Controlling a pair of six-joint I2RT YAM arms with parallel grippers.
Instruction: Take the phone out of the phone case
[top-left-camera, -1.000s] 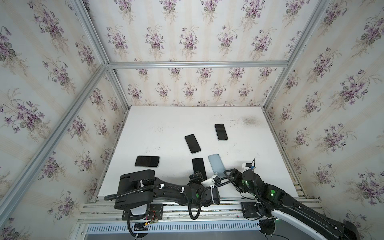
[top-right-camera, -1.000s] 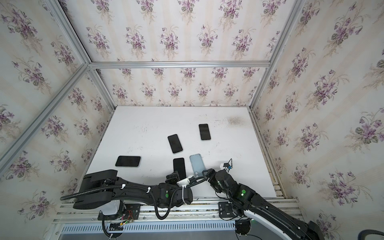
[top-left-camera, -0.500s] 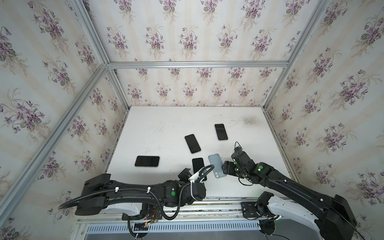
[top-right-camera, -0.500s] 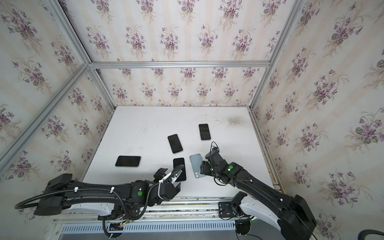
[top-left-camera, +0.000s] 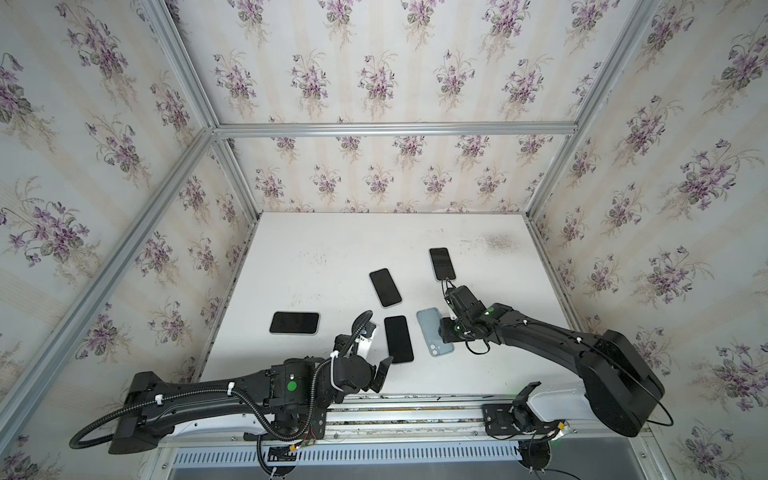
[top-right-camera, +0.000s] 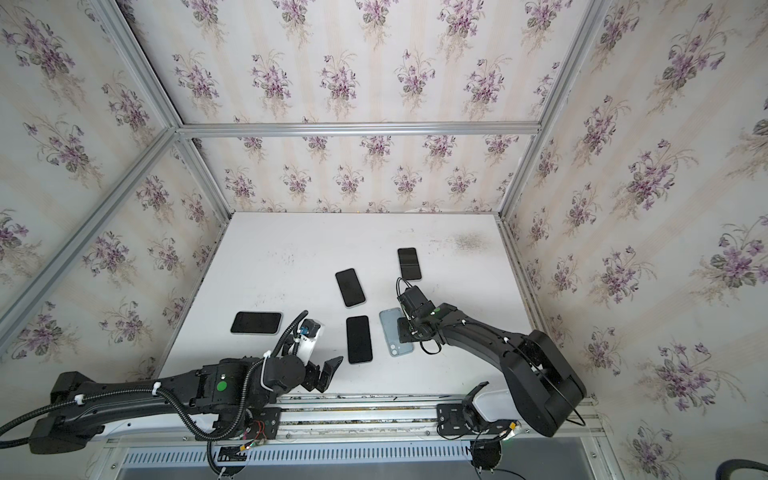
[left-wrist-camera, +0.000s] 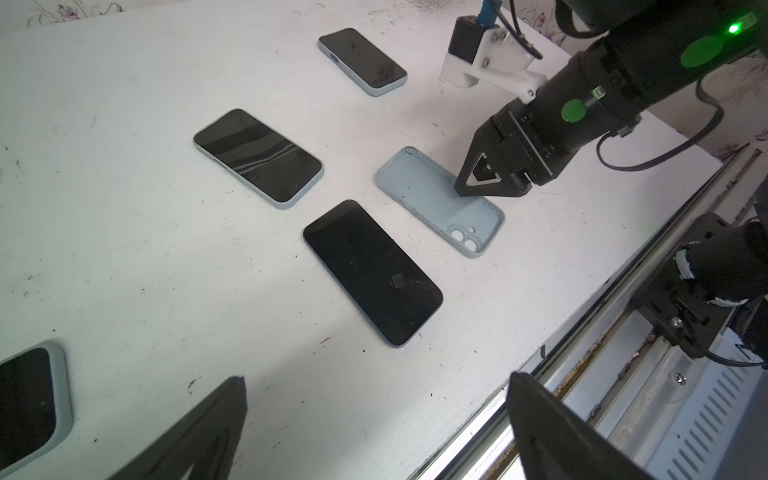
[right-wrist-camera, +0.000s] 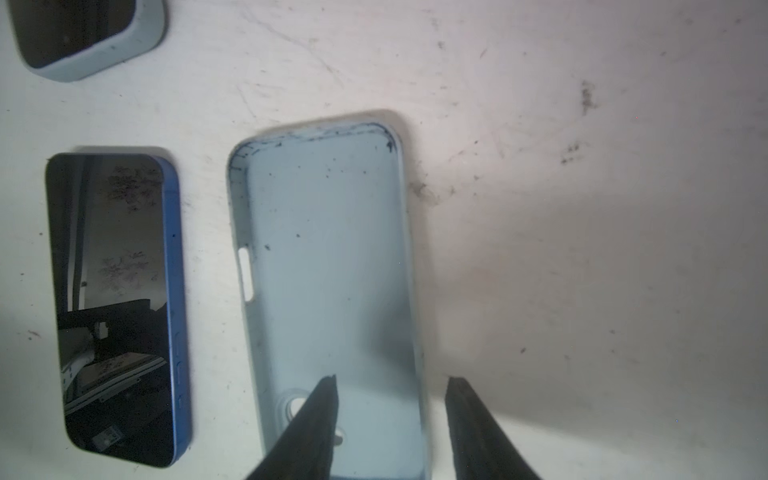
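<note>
The empty light-blue phone case lies hollow side up on the white table. The bare blue phone lies screen up beside it, apart from it. My right gripper is down at the case, its jaws apart astride one long side wall, one finger inside the hollow, one outside. My left gripper hangs wide open and empty over the table's front edge, short of the phone.
Three more phones in light-blue cases lie screen up: one mid-table, one farther back right, one at the left. A metal rail runs along the front edge. Flowered walls close in the other sides.
The right arm swung out from the front edge over the case and its jaws narrowed around the case's wall. The left arm drew back leftward and opened wide. Phone and case stayed put.
</note>
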